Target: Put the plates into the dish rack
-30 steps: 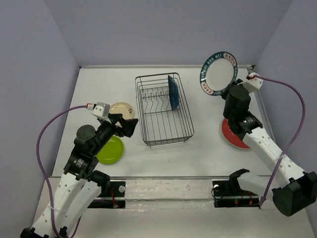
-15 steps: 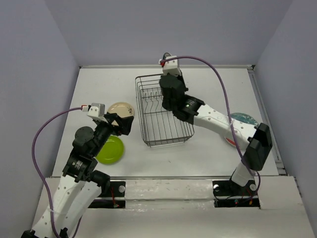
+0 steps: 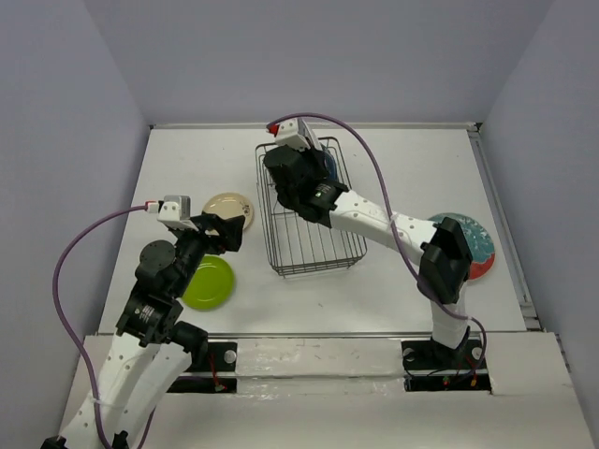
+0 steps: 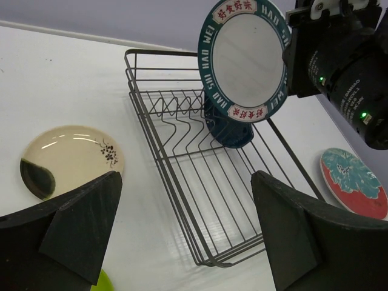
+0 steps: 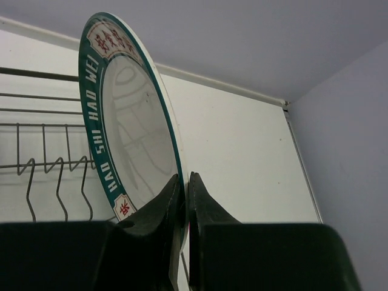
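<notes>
The right fingers (image 5: 212,218) are pressed together on the lower rim of the white plate with the teal lettered rim (image 4: 245,60). They hold it upright on its edge above the far end of the dish rack (image 4: 182,151). From the left wrist view this plate hangs just in front of the dark blue plate (image 4: 227,130), which stands among the tines at that same far end. Whether the two plates touch, I cannot tell.

The left fingers (image 4: 79,224) are spread wide apart with nothing between them. They hover over the tabletop (image 3: 402,187) to the left of the rack and point towards it.

The cream plate (image 4: 70,157) lies flat just left of the rack. The lime green plate (image 3: 208,282) lies flat further left and nearer the arm bases. The red plate with the teal pattern (image 4: 354,182) lies flat well off to the right of the rack, partly behind the right arm in the overhead view.
</notes>
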Tool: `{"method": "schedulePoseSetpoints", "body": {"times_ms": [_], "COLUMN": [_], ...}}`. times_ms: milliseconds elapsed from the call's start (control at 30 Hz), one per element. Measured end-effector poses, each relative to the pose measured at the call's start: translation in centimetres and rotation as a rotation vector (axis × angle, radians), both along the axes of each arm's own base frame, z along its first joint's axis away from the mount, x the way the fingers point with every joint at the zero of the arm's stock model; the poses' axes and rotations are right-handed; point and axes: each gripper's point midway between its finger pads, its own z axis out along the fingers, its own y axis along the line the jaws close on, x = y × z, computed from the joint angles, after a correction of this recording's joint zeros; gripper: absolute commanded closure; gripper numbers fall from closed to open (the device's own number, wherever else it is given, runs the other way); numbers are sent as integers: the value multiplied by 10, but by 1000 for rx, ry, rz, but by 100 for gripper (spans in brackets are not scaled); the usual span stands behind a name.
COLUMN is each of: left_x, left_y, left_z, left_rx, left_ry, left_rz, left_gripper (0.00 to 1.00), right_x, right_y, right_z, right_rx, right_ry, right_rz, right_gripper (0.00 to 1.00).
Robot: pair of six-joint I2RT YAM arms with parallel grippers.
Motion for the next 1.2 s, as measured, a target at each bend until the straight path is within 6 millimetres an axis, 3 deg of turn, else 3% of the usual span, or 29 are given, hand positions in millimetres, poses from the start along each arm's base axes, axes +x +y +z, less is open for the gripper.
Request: {"method": "schedulePoseSetpoints", "body": {"times_ms": [267, 467, 533, 733, 900, 1200], "left_x": [0, -1, -1, -1, -1, -1], "left_y": [0, -1, -1, -3, -3, -4], "left_z": [0, 0, 0, 0, 0, -1], "left_rx": [0, -1, -1, -1, -1, 2], "left_ry": [0, -1, -1, 0, -1, 6], "left_rz": [-1, -7, -8, -15, -19, -23], "left_gripper": [1, 1, 1, 1, 1, 1], "right_x": [5, 9, 8, 15, 28, 69], "right_y": [10, 10, 12, 8, -5, -5], "right_z": [-38, -86, -93, -104, -103, -95], "right_rx": [50, 118, 152, 270, 360, 443], "right_ry": [77, 177, 192, 218, 227, 223], "right_rz": [3, -1, -2, -20, -43, 5], "right_gripper": [93, 93, 89, 85, 86, 77]}}
